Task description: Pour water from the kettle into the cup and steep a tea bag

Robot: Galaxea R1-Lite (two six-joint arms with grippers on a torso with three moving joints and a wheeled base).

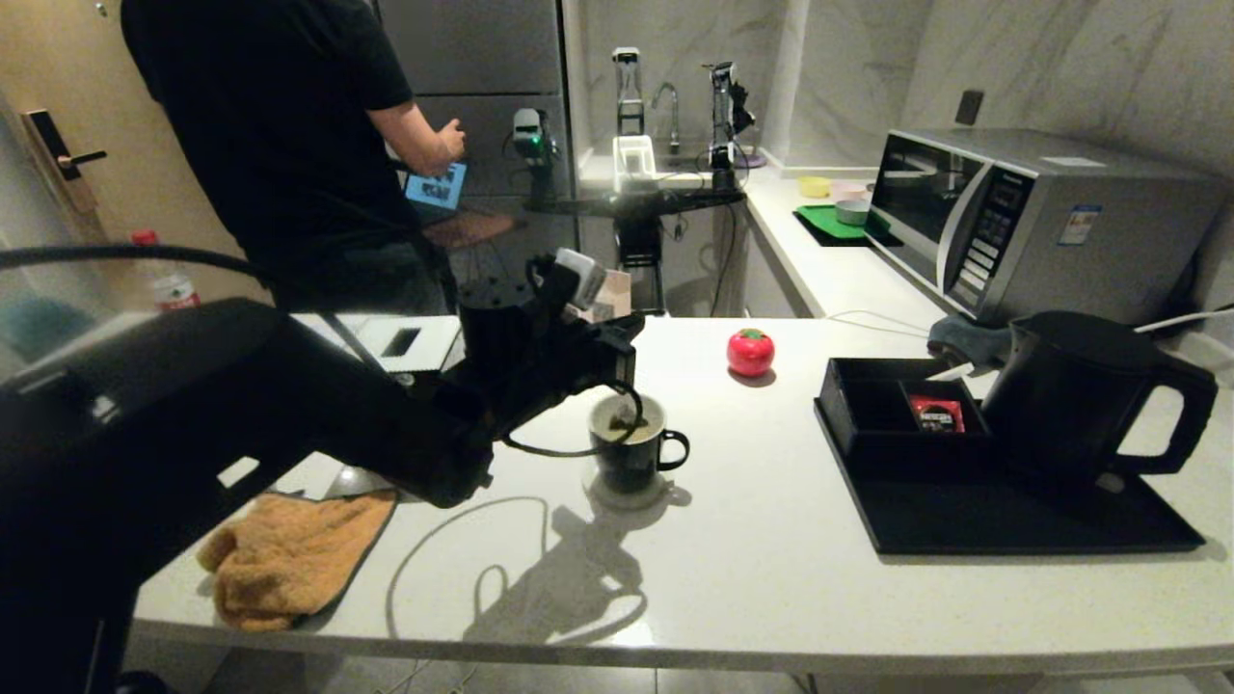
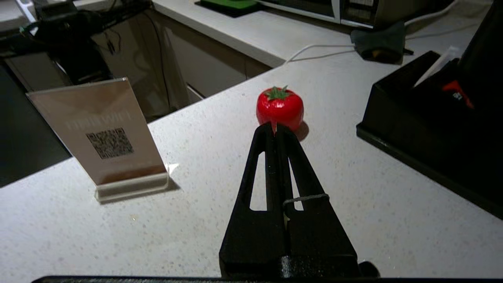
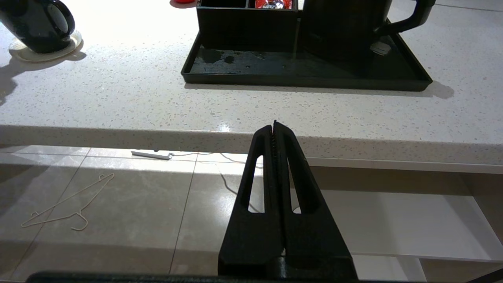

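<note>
The black cup (image 1: pixel 631 461) stands on a white coaster mid-counter, with pale yellowish water (image 1: pixel 648 420) inside. The tea bag (image 1: pixel 625 422) shows as a dark lump in that water. My left gripper (image 1: pixel 627 337) hovers just above and behind the cup. It is shut (image 2: pixel 275 127), with the tea bag's thin string (image 2: pixel 306 197) looped over one finger and pinched between the two. The black kettle (image 1: pixel 1070 405) stands upright on the black tray (image 1: pixel 1012 525) at the right. My right gripper (image 3: pixel 274 125) hangs shut and empty in front of the counter's front edge, facing the kettle (image 3: pixel 338 27).
A red tomato-shaped object (image 1: pixel 750 352) sits behind the cup. A QR sign stand (image 2: pixel 102 133) is at the back left, an orange cloth (image 1: pixel 289 554) at the front left. A red packet (image 1: pixel 935 414) lies in the tray's box. Beyond are a microwave (image 1: pixel 1022 222) and a person (image 1: pixel 289 145).
</note>
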